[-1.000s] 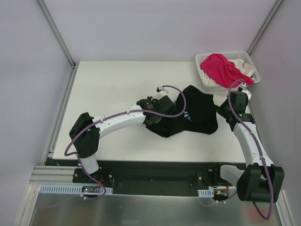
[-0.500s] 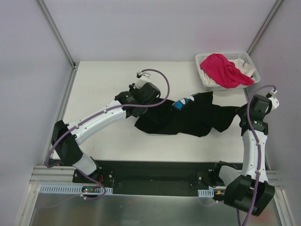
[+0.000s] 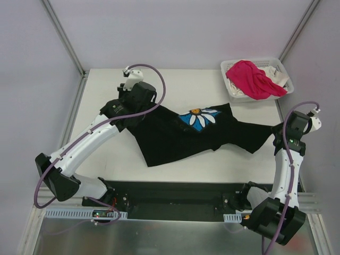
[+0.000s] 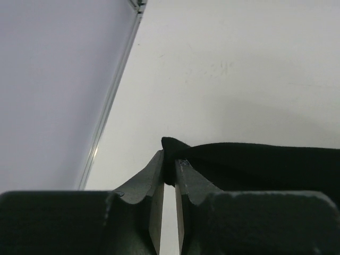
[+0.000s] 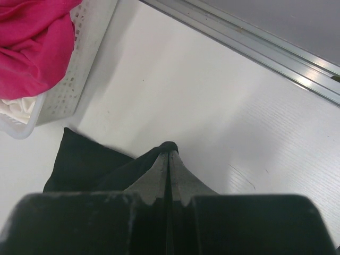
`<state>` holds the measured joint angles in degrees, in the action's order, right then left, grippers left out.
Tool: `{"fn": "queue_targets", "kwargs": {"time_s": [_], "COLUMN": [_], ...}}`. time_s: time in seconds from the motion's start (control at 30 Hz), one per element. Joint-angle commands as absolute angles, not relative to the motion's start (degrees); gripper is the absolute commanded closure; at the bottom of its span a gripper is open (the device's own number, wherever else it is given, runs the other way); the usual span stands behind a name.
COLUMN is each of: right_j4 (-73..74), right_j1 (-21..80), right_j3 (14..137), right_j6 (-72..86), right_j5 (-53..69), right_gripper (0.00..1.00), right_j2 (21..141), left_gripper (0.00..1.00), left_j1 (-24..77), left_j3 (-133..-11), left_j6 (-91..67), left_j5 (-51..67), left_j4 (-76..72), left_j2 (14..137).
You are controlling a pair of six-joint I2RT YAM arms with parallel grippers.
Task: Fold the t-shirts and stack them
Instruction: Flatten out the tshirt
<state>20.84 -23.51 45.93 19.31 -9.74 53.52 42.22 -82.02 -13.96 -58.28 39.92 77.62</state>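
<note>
The black t-shirt (image 3: 180,135) is pulled out across the table, its white-and-blue daisy print (image 3: 201,117) facing up. My left gripper (image 3: 129,118) is shut on its left corner; in the left wrist view a black fold (image 4: 172,149) sits pinched between the fingertips (image 4: 169,166). At the other end, my right gripper (image 3: 276,133) is shut on the shirt's tip, which pokes out above the closed jaws (image 5: 170,154). The pink t-shirt (image 3: 254,78) (image 5: 32,48) lies heaped in the basket over the white t-shirt (image 3: 273,71) (image 5: 18,109).
The white lattice basket (image 3: 283,65) (image 5: 79,64) stands at the table's back right corner. Metal rails run along the left edge (image 4: 114,90) and the right edge (image 5: 255,42). Grey walls close in the sides and back.
The arms drew apart: the left one swung up and left, the right one out to the right. The black shirt went from a bunch to stretched out, baring the daisy print.
</note>
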Motion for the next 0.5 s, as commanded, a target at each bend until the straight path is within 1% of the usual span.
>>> {"fn": "queue_targets", "kwargs": {"time_s": [0.0,0.1,0.13,0.23,0.27,0.47], "right_j4": [19.7,19.0,18.8,18.5,18.2,17.6], "right_j1": [-24.3,-24.3,-24.3,-24.2,-24.1,-23.6], "right_j3": [46.6,45.6,45.2,45.0,44.7,44.5], "right_j6": [20.0,20.6,20.7,20.4,20.2,20.2], "right_j5": [-9.5,-7.5,-6.5,-5.3,-5.3,-3.7], "right_gripper": [0.99,0.99,0.99,0.99,0.99,0.99], "right_j2": [52.2,51.5,51.4,51.0,50.9,50.8], "left_gripper": [0.87,0.79,0.69,0.24,0.01,0.01], "left_j1": [38.2,37.4,37.4,37.4,37.4,37.9], "left_j3": [-81.9,-80.8,-80.2,-79.6,-79.5,-79.5], "left_j6": [-12.1,-12.0,-12.0,-12.6,-12.7,-13.6], "left_j5": [-63.6,-61.4,-60.8,-59.2,-58.9,-54.6], "left_j4": [40.6,40.6,40.5,40.5,40.5,40.5], "left_j2": [74.7,74.6,74.8,75.7,75.8,75.1]}}
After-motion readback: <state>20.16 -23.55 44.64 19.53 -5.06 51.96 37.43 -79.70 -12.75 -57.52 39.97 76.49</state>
